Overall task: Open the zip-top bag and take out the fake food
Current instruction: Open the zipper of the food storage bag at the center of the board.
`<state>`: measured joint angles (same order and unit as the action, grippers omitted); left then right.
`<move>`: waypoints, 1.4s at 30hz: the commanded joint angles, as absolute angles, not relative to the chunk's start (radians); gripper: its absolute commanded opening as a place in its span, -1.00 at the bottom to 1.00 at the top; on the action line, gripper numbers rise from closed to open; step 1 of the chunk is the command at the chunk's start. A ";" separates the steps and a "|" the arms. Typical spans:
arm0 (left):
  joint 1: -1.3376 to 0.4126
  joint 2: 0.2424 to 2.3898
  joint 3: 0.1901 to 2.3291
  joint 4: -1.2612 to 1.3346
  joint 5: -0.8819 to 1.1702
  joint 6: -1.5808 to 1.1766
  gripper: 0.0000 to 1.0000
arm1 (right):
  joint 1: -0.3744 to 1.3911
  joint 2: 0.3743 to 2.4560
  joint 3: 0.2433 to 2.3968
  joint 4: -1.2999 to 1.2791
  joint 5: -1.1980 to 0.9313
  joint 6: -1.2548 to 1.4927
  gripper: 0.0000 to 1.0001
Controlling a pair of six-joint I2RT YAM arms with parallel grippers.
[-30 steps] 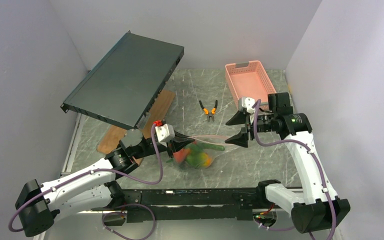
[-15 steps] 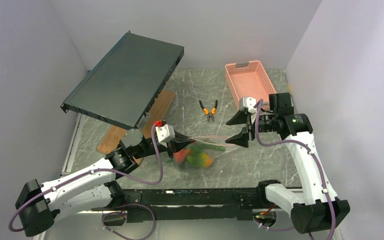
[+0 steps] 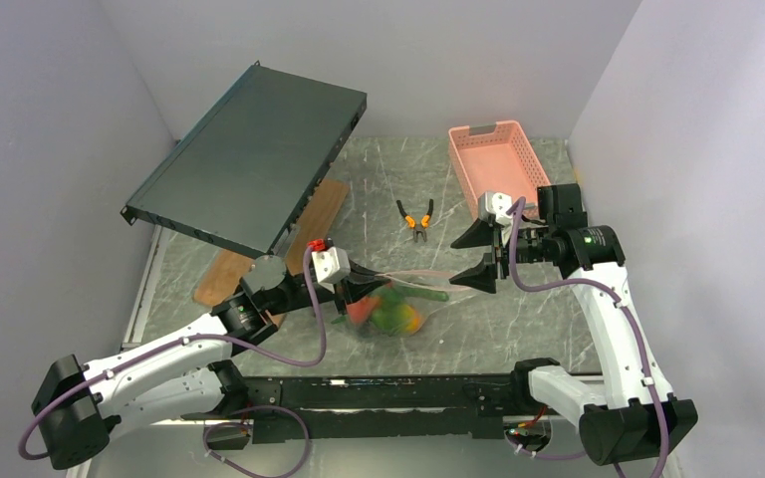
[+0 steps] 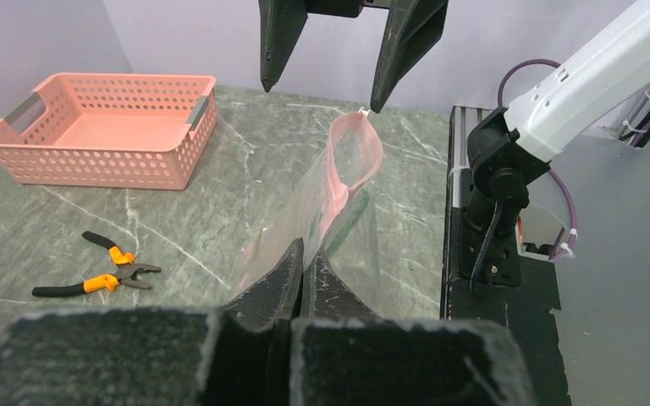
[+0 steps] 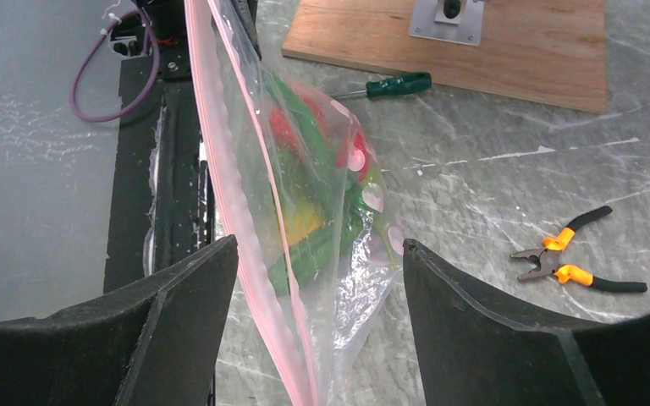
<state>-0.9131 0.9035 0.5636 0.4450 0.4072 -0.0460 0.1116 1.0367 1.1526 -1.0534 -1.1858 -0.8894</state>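
Inside the wide-open right pincer [image 5: 319,244] runs the zip-top bag [image 5: 322,169], its far end clamped by the left pincer [image 4: 302,254].

- no readable text, labels, brands or numbers in any of the three views
- any markings on the gear are too small or blurred to make out
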 commanded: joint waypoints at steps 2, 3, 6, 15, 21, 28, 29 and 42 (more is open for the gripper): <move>-0.913 0.910 0.606 0.487 0.436 -0.057 -1.00 | 0.108 1.025 1.180 -1.053 -1.221 -0.899 0.47; -0.912 0.910 0.606 0.485 0.437 -0.057 -1.00 | 0.108 1.026 1.180 -1.054 -1.220 -0.898 0.47; -0.912 0.910 0.608 0.481 0.437 -0.055 -1.00 | 0.107 1.027 1.182 -1.057 -1.222 -0.898 0.47; -0.913 0.923 0.624 0.480 0.442 -0.051 -1.00 | 0.120 1.063 1.205 -1.091 -1.250 -0.901 0.46; -0.911 0.937 0.637 0.482 0.439 -0.049 -1.00 | 0.168 1.066 1.196 -1.068 -1.192 -0.856 0.35; -0.912 0.944 0.646 0.481 0.442 -0.048 -1.00 | 0.186 1.065 1.173 -0.986 -1.109 -0.775 -0.04; -0.912 0.942 0.646 0.479 0.441 -0.047 -1.00 | 0.187 1.072 1.174 -0.981 -1.097 -0.771 -0.11; -0.912 0.936 0.659 0.445 0.429 -0.056 -1.00 | 0.241 1.115 1.220 -1.038 -1.045 -0.857 -1.00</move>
